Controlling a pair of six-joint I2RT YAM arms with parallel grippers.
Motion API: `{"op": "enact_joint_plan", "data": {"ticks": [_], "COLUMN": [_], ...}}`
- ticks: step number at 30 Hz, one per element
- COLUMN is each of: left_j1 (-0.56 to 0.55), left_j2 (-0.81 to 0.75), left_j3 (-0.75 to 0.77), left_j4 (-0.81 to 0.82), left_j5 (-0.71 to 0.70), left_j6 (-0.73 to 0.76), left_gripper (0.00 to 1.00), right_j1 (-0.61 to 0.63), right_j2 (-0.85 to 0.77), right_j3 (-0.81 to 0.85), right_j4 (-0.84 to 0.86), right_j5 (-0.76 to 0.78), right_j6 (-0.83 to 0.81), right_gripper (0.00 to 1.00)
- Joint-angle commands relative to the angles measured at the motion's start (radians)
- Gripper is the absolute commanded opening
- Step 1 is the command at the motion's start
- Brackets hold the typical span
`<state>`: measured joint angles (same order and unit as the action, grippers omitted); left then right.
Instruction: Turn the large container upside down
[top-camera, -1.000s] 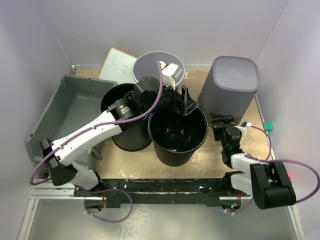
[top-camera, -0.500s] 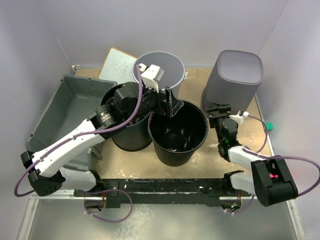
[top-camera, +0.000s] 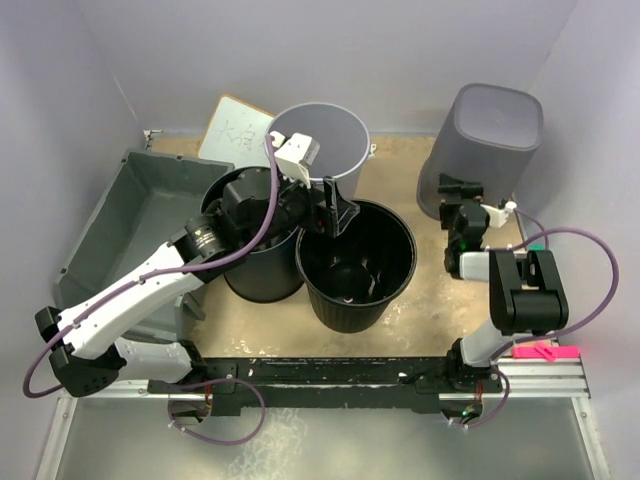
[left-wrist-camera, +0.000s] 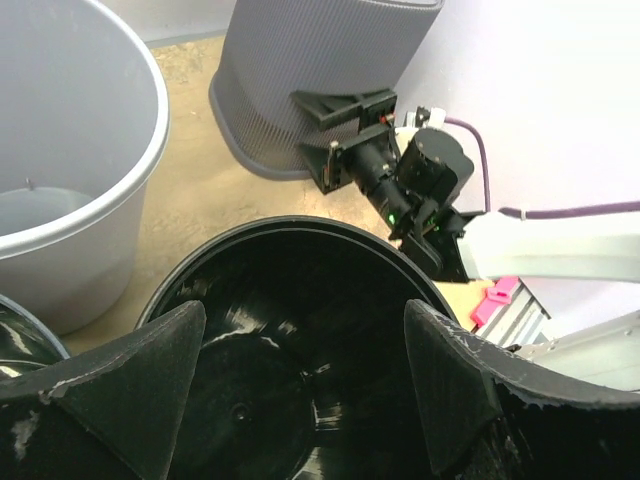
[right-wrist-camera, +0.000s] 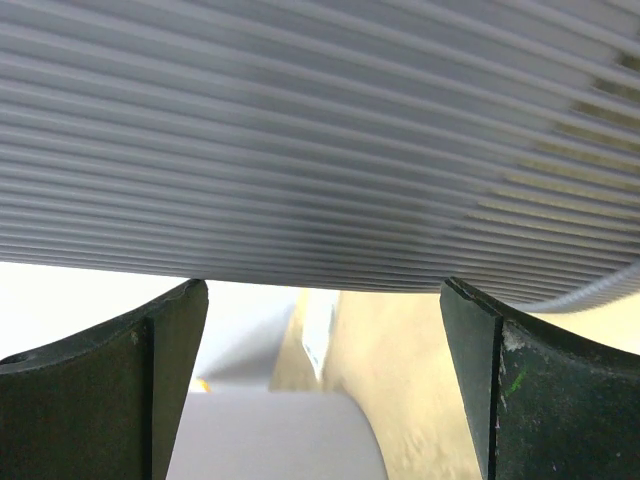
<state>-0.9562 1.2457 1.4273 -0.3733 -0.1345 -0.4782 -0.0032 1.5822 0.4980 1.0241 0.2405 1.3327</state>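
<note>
The large container (top-camera: 125, 225), a tall grey bin, stands mouth down at the back right, at my right gripper. It is in both wrist views. My left gripper (top-camera: 338, 208) is open and empty, hovering over the rim of a round black bucket (top-camera: 355, 270). In the left wrist view its fingers (left-wrist-camera: 135, 365) straddle the black bucket's mouth (left-wrist-camera: 300, 300). My right gripper (top-camera: 460, 188) is open, its jaws set against the ribbed wall of the tall dark-grey bin (top-camera: 490, 130). That wall fills the right wrist view (right-wrist-camera: 320, 150).
A second black bucket (top-camera: 250, 275) sits under my left arm. A light grey bucket (top-camera: 335, 135) stands behind, with a white board (top-camera: 235, 130) at the back left. The tall bin (left-wrist-camera: 320, 70) stands, mouth down. Walls close in on three sides.
My right arm has reached forward and the tall bin has moved back and to the right, sliding. My left gripper has drawn back to the left, over the black bucket's rim.
</note>
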Motion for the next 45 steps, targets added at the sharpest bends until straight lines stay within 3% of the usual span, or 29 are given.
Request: {"op": "enact_joint_plan", "data": {"ticks": [1,12,18,25,37,42,45], "left_j1": [-0.002,-0.001,-0.002,-0.002,-0.002,-0.002,-0.002], "left_j2": [-0.042,-0.050,-0.070,-0.097,-0.089,-0.095,-0.107], "left_j3": [-0.008,-0.043,-0.051,-0.052,-0.060,-0.059,-0.056], "left_j4": [0.017,0.020,0.010,-0.023,-0.022,-0.035,-0.047], "left_j5": [-0.030,-0.053,-0.062,-0.086,-0.063,-0.047,-0.039], "left_j6": [0.003,0.014,0.000,0.001,0.011,-0.002,-0.006], "left_gripper": [0.78,0.78,0.78,0.78,0.78,0.78,0.78], "right_j1": [-0.053,-0.055,-0.107,-0.198,-0.266,-0.270,-0.278], "right_j2": [0.058,-0.021,0.062,0.204,0.105,0.163,0.254], "right_j3": [0.119,-0.001,0.166,0.385,0.276,0.383,0.520], "right_j4": [0.002,0.026,-0.094,-0.247,-0.318,-0.351,-0.387], "right_j5": [-0.009,-0.027,0.056,0.025,0.075,0.051,-0.061], "right_j6": [-0.022,-0.081,-0.138,-0.152,-0.146,-0.185,-0.229], "right_gripper": [1.00,1.00,1.00,1.00,1.00,1.00,1.00]}}
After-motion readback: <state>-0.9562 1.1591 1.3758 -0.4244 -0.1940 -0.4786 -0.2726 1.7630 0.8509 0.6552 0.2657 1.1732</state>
